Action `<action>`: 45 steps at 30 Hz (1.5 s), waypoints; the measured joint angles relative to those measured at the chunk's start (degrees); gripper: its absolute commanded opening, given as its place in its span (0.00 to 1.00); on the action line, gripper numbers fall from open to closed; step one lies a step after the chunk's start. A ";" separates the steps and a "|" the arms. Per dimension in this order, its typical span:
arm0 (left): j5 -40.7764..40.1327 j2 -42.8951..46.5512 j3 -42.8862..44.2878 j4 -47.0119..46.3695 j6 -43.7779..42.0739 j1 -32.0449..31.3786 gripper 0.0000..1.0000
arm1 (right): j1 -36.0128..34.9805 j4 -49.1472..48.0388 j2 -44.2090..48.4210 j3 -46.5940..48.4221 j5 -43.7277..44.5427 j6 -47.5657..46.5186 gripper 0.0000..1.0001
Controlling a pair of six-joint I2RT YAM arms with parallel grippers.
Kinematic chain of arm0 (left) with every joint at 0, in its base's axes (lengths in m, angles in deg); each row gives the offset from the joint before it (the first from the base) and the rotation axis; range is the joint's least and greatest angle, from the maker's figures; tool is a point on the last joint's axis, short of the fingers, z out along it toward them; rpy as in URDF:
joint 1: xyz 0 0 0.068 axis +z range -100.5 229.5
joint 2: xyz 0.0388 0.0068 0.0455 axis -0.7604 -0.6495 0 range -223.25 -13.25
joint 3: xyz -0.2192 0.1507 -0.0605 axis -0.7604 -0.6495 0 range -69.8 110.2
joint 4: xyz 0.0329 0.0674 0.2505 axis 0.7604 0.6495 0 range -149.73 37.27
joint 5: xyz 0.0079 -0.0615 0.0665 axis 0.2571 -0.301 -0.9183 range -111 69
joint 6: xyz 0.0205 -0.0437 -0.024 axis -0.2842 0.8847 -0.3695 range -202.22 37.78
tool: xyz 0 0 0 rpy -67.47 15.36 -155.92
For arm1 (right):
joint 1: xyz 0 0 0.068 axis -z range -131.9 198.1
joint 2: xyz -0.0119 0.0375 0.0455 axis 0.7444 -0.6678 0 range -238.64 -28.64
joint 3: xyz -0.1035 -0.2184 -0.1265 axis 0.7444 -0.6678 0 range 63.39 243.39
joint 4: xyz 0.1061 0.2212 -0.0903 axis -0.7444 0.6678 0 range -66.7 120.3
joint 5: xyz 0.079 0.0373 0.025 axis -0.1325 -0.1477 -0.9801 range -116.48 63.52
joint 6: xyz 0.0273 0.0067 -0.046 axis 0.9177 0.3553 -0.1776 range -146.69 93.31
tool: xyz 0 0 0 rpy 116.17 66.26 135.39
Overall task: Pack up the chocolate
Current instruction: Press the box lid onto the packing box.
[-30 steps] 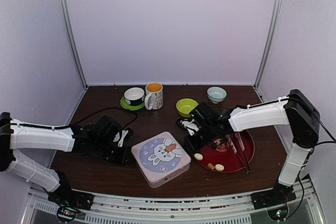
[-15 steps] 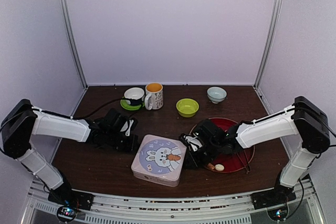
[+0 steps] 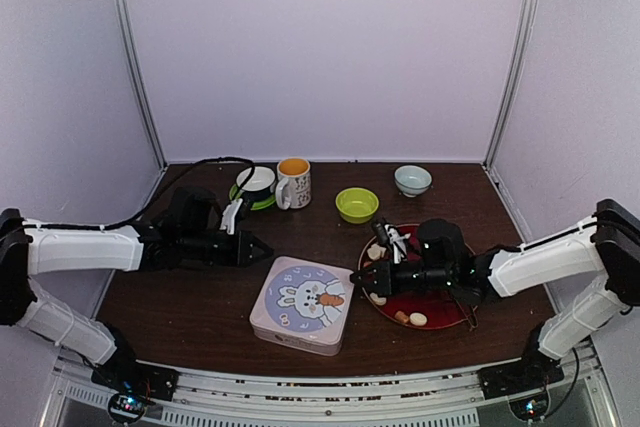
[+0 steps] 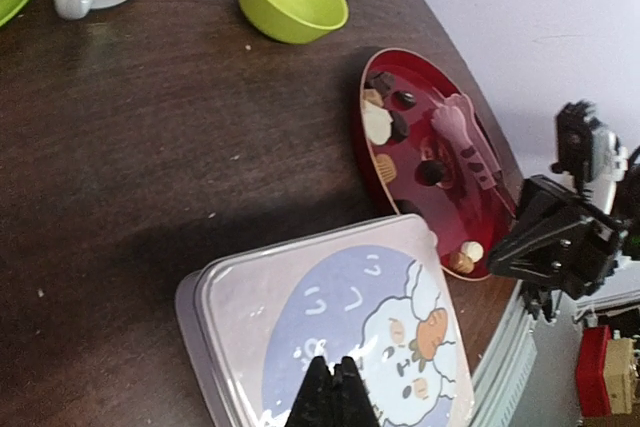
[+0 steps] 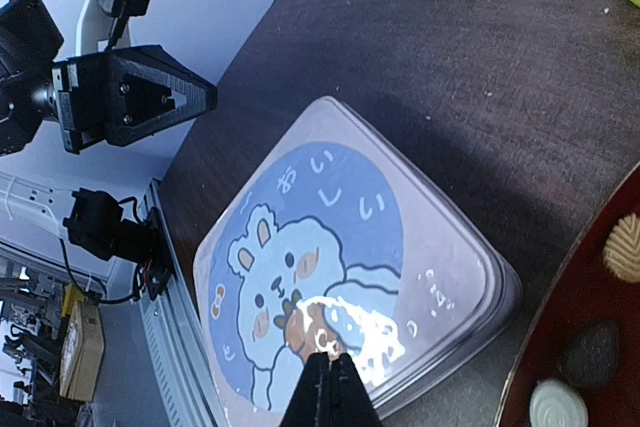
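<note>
The chocolate point(image 3: 418, 319) lies as several small white, tan and dark pieces on a red plate point(image 3: 455, 312) at the right. In the left wrist view the chocolate point(image 4: 378, 125) sits along the plate point(image 4: 470, 197) beside pink tongs point(image 4: 462, 137). The pale rabbit tin point(image 3: 302, 303) stands lid-on near the front middle. My left gripper point(image 3: 262, 247) is shut and empty, hovering just left of the tin point(image 4: 330, 327). Over the plate's left edge, my right gripper point(image 3: 358, 277) is shut and empty, pointing at the tin point(image 5: 340, 267). Chocolate point(image 5: 625, 247) shows at that view's right edge.
Along the back stand a cup on a green saucer point(image 3: 256, 184), a mug point(image 3: 293, 182), a green bowl point(image 3: 357, 204) and a pale blue bowl point(image 3: 412, 180). A black cable loops behind the left arm. Metal rails frame the table's near edge.
The tin shifted and turned slightly a second ago. Both shut grippers have since risen beside it.
</note>
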State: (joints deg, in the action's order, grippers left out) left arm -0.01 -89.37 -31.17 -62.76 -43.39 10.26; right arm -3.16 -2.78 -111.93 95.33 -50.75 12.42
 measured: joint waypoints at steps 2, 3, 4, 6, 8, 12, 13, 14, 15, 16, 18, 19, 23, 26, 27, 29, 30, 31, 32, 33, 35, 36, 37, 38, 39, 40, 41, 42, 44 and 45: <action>4.13 -1.92 0.59 -2.38 -0.76 1.16 0.00 | 0.68 -7.08 -3.78 -0.52 -1.53 2.38 0.00; 5.66 -2.99 1.18 -2.89 -1.33 1.51 0.00 | 1.01 -10.97 -6.03 -0.68 -2.19 3.80 0.00; 7.10 -4.00 1.86 -3.26 -1.92 1.70 0.00 | 1.16 -13.68 -7.56 -0.81 -2.69 4.90 0.00; 9.09 -5.22 2.60 -3.80 -2.80 1.99 0.00 | 1.22 -20.48 -11.13 -1.53 -3.10 7.15 0.00; 10.64 -5.66 2.80 -3.93 -3.45 2.25 0.00 | 1.27 -25.75 -13.70 -2.80 -2.95 8.79 0.00; 11.85 -5.73 2.89 -3.98 -4.74 2.97 0.00 | 1.29 -33.86 -20.15 -4.59 -2.71 10.62 0.00; 11.89 -5.88 2.86 -4.15 -4.98 3.17 0.00 | 1.36 -36.22 -21.38 -4.57 -2.47 11.17 0.00; 12.00 -6.16 2.82 -4.55 -5.16 3.21 0.00 | 1.40 -38.53 -22.62 -4.59 -2.51 11.80 0.00; 12.20 -6.73 2.54 -5.51 -5.35 3.32 0.00 | 1.49 -40.72 -23.71 -4.70 -2.49 12.35 0.00; 12.24 -7.54 2.03 -6.64 -5.40 3.39 0.00 | 1.57 -42.21 -24.33 -4.94 -2.49 12.81 0.00; 12.22 -9.40 0.50 -8.63 -5.33 3.61 0.00 | 1.68 -43.12 -24.06 -5.81 -2.38 13.22 0.00; 12.20 -10.64 -0.76 -9.94 -5.29 3.72 0.00 | 1.70 -42.69 -23.30 -6.45 -2.27 13.16 0.00; 13.00 -14.73 -3.06 -14.40 -4.87 3.80 0.00 | 1.25 -36.92 -15.54 -8.74 -2.10 11.19 0.00; 12.35 -15.72 -3.56 -18.08 -4.87 3.80 0.00 | -0.61 -29.73 -8.07 -6.80 -2.32 8.04 0.00; 12.22 -15.65 -4.11 -19.06 -4.87 3.85 0.00 | -1.99 -26.93 -6.58 -5.07 -2.40 6.67 0.00; 11.87 -14.62 -5.55 -20.09 -4.85 3.87 0.00 | -4.52 -23.34 -5.70 -2.25 -2.58 4.52 0.00; 11.74 -13.75 -6.29 -20.06 -4.83 3.91 0.00 | -5.38 -22.84 -5.95 -1.73 -2.67 4.04 0.00; 11.61 -12.59 -7.21 -19.67 -4.79 3.91 0.00 | -6.19 -22.77 -6.62 -1.66 -2.99 3.74 0.00; 11.61 -11.04 -8.33 -19.12 -4.66 3.91 0.00 | -6.67 -23.34 -7.85 -2.01 -3.02 3.69 0.00; 11.72 -9.57 -9.35 -18.73 -4.50 3.91 0.00 | -6.73 -24.24 -9.64 -2.51 -3.02 4.07 0.00; 12.33 -6.45 -11.23 -18.21 -4.13 3.89 0.00 | -6.60 -25.92 -14.78 -3.58 -2.95 4.94 0.00; 12.63 -4.90 -12.04 -17.97 -3.96 3.89 0.00 | -6.60 -26.93 -17.16 -3.96 -2.95 5.86 0.00; 12.96 -3.21 -12.96 -17.84 -3.72 3.89 0.00 | -6.49 -29.75 -18.75 -3.93 -3.45 6.19 0.00; 13.38 -1.40 -13.99 -17.75 -3.50 3.89 0.00 | -6.47 -30.95 -19.39 -3.50 -3.39 6.34 0.00; 13.84 0.04 -14.82 -17.68 -3.32 3.89 0.00 | -6.47 -31.67 -19.80 -3.45 -3.39 6.73 0.00; 14.14 1.38 -15.80 -17.75 -3.13 3.87 0.00 | -6.47 -31.93 -19.85 -3.48 -3.39 7.02 0.00; 14.43 2.49 -16.81 -17.77 -2.93 3.80 0.00 | -6.47 -32.00 -19.71 -3.65 -3.37 7.17 0.00; 14.67 3.48 -18.08 -17.92 -2.78 3.67 0.00 | -6.47 -31.98 -19.32 -4.09 -3.32 7.23 0.00; 14.84 4.24 -20.41 -17.97 -2.49 3.56 0.00 | -6.56 -31.12 -17.66 -5.42 -3.26 7.10 0.00; 14.82 3.89 -21.44 -18.40 -2.29 3.52 0.00 | -6.64 -30.40 -16.41 -6.27 -3.23 6.84 0.00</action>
State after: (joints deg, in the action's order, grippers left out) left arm 14.81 -85.48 -52.61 -81.16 -45.68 13.77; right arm -9.81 -33.19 -128.34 89.06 -53.98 19.26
